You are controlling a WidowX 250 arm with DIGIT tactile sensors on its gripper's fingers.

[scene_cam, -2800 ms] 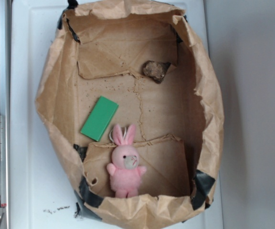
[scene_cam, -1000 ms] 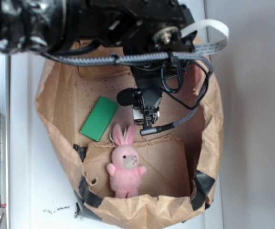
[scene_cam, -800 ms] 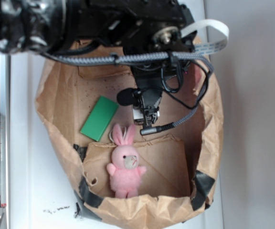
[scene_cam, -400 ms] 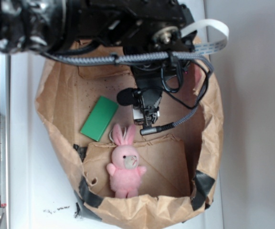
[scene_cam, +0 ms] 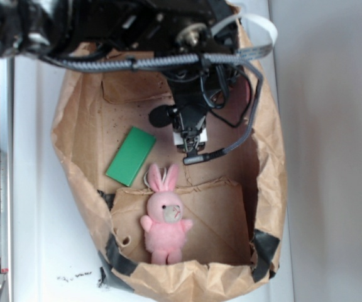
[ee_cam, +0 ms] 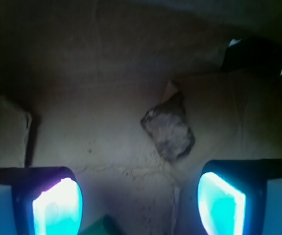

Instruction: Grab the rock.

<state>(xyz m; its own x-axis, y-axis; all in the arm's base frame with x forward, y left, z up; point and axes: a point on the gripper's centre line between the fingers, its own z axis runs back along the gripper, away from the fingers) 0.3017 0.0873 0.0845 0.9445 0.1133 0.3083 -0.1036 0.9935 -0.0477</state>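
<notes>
In the wrist view the rock (ee_cam: pixel 169 127) lies on the cardboard floor (ee_cam: pixel 106 147), its long axis running roughly from top to bottom. It sits ahead of the gripper (ee_cam: pixel 138 200), nearer the right finger (ee_cam: pixel 222 200), untouched; the jaws stand wide apart and hold nothing.
</notes>
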